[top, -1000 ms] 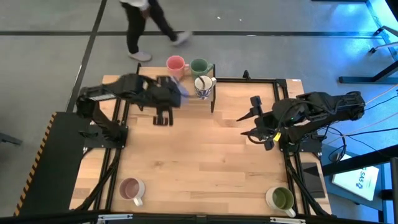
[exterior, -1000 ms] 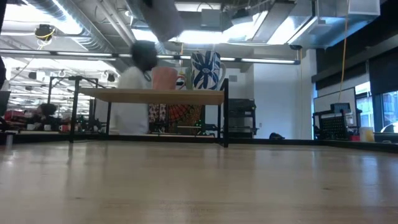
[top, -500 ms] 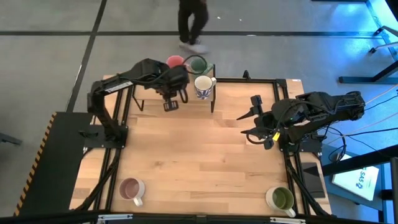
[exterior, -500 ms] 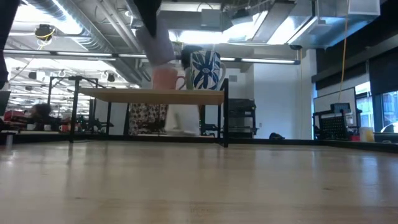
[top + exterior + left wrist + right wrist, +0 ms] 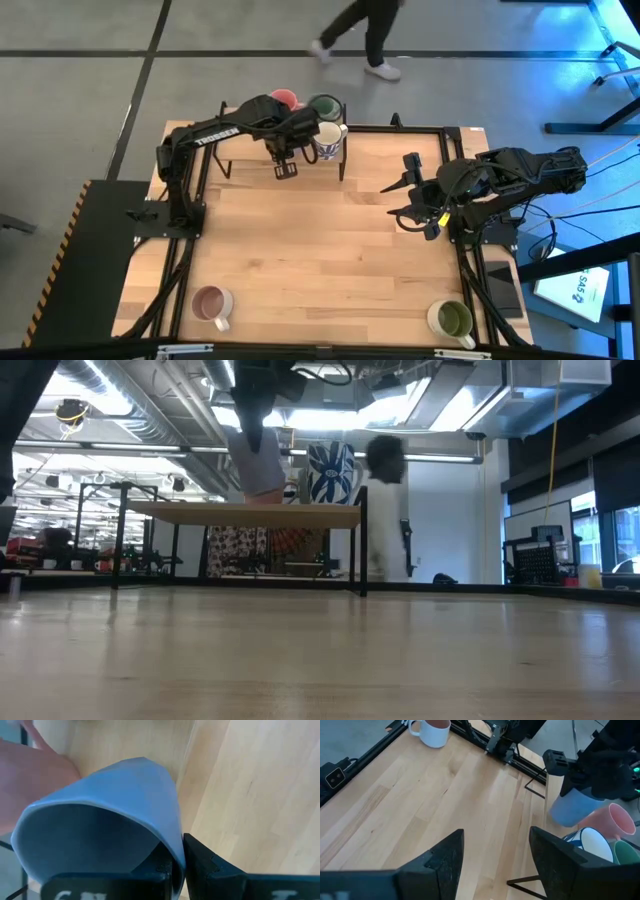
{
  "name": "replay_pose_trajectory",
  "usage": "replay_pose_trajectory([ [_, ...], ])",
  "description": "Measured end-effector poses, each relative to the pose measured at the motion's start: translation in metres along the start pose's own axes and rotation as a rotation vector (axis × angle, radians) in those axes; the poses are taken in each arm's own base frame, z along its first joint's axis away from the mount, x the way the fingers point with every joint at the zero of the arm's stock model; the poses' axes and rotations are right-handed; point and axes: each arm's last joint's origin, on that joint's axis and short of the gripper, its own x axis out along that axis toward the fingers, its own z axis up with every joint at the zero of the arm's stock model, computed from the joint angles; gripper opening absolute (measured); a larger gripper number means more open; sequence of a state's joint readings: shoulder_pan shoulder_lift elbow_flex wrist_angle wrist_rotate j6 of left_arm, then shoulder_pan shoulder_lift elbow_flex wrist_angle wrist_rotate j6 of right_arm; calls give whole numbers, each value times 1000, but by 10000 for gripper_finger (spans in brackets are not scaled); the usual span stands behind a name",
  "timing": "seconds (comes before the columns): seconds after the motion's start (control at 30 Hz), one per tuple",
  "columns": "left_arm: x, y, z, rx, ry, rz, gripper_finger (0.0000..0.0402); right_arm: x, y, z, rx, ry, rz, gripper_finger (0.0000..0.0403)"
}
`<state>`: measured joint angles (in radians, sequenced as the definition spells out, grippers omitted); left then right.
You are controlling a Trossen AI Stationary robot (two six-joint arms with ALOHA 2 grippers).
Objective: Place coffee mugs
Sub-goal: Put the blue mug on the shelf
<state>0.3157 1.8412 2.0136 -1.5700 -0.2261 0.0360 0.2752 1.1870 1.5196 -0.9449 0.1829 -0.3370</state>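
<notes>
The left gripper point(image 5: 288, 152), at upper centre of the high view, is clamped on the rim of the light blue mug point(image 5: 105, 815), one finger point(image 5: 160, 867) inside it, holding it tilted over a small raised shelf point(image 5: 245, 511). Just beside it on the shelf stand three mugs: pink mug point(image 5: 616, 819), dark green mug point(image 5: 324, 105), and white mug with blue pattern point(image 5: 327, 138). Two more sit on the tabletop point(image 5: 320, 250): a beige-pink mug point(image 5: 209, 302) lower left, a cream mug with olive inside point(image 5: 452, 319) lower right. Six mugs in all. The right gripper point(image 5: 405, 200) hangs spread open at mid-right.
</notes>
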Motion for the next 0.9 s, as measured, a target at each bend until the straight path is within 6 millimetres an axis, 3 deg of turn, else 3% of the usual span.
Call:
replay_pose_trajectory([
  [0.43,5,9,1,17,13,-8,16,0,0,0,1,2,-10,209],
  [0.9,19,7,9,70,52,0,16,0,0,0,24,2,-11,209],
])
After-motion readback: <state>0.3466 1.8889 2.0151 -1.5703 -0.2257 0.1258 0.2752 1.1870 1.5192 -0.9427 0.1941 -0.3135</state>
